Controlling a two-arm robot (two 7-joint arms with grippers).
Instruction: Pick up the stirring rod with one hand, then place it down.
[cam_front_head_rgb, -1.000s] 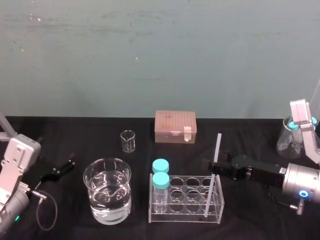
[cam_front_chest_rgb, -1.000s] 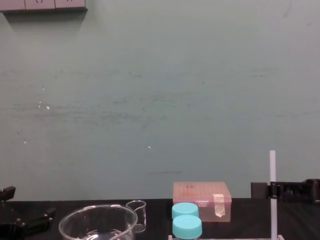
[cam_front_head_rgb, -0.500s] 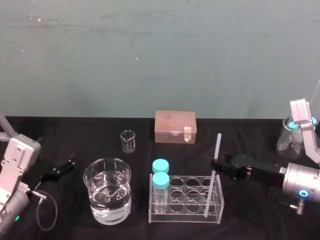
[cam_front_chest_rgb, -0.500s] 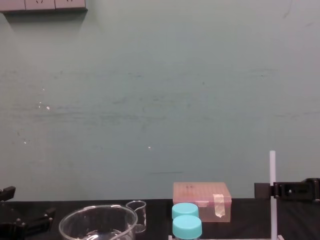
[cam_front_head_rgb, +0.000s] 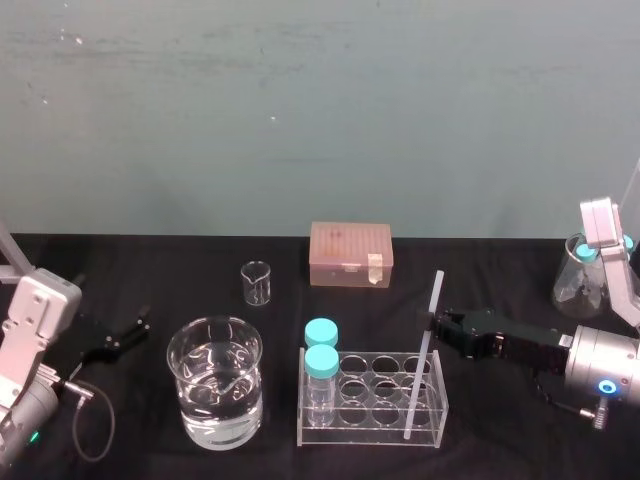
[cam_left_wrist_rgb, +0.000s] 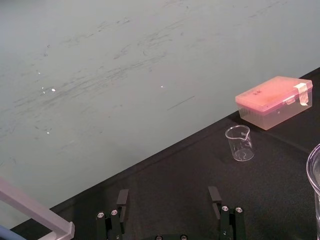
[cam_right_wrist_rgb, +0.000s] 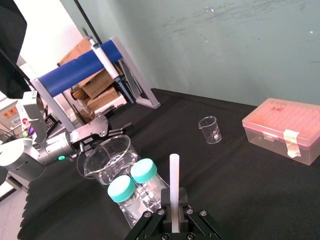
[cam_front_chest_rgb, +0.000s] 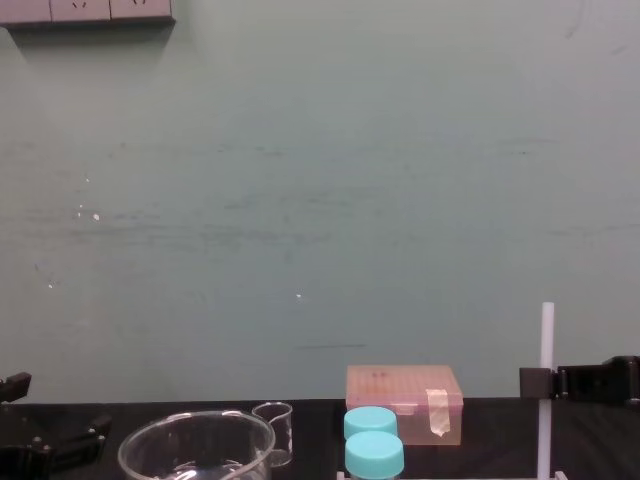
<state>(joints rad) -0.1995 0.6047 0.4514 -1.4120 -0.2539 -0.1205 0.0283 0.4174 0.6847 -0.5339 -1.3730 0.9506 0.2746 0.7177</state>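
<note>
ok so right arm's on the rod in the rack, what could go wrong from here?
1. The stirring rod leans in the clear rack; if the right gripper lifts off-axis, it could drag or tip the rack and its blue-capped jars.
2. The fingers pinch a thin rod at one spot, so it may pivot or slip.
Left gripper sits parked at the left.

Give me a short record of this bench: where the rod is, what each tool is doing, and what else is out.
rod: near upright, slightly tilted, lower end in the rack's right column
right tool: shut on rod, above the rack
left tool: open, idle at far left
rack: also holds two jars, left column
other: big beaker with water, small beaker, pink box
</note>
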